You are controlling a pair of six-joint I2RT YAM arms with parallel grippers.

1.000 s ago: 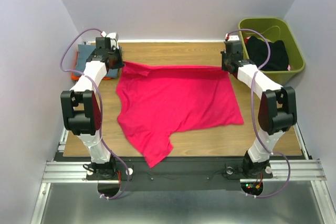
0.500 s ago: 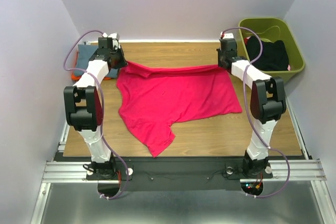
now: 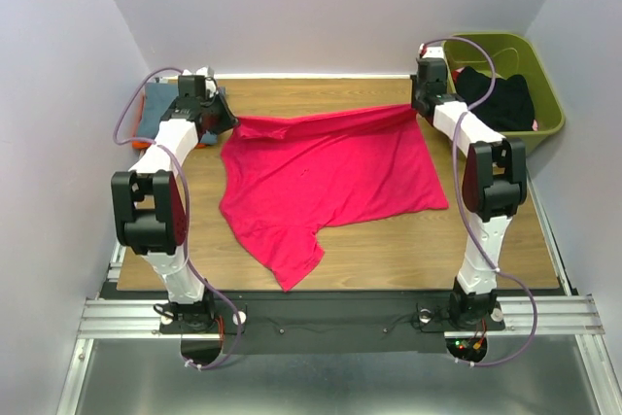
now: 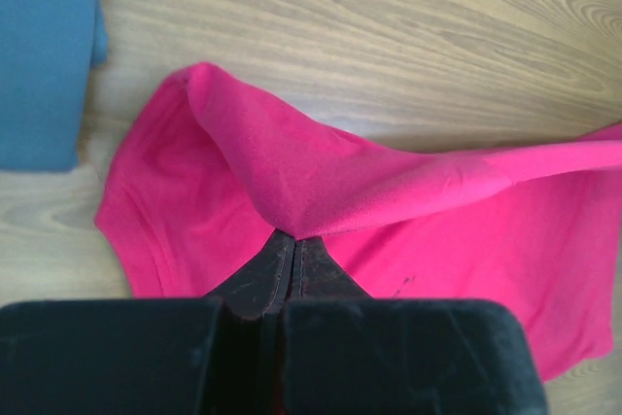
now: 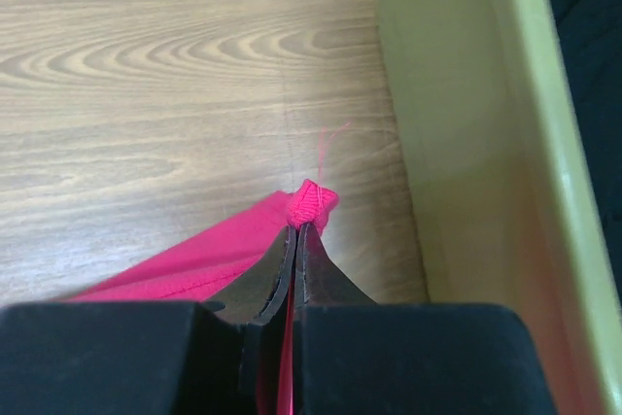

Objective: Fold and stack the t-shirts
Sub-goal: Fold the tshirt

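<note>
Left pincer (image 4: pixel 292 240): jaws together, clamped on a raised fold of the magenta-pink t-shirt (image 3: pixel 330 177) at its far left corner. Right pincer (image 5: pixel 299 228): jaws together, clamped on a small nub of the same shirt's far right corner, just beside the wall of the olive bin (image 5: pixel 457 143).

Between the two grips the shirt's far edge is lifted off the surface (image 3: pixel 389 250) and hangs in a slack line. The rest of the shirt lies on the wood, creased, with one sleeve trailing toward the near edge.

Further out, a blue-grey shirt (image 4: pixel 44 55) lies flat at the far left of the surface, near the left pincer. A sliver of orange shirt (image 3: pixel 144 143) shows beneath it. A black garment (image 3: pixel 501 99) sits in the bin.

Assessment: the cloth is light, thin and limp. It will sag and wrinkle wherever it is unsupported, and it will drag on the wood rather than slide cleanly. The right grip holds very little fabric and could slip under tension. Hemmed corners and shoulder seams, where the cloth is doubled, look like the soundest places to take hold.
</note>
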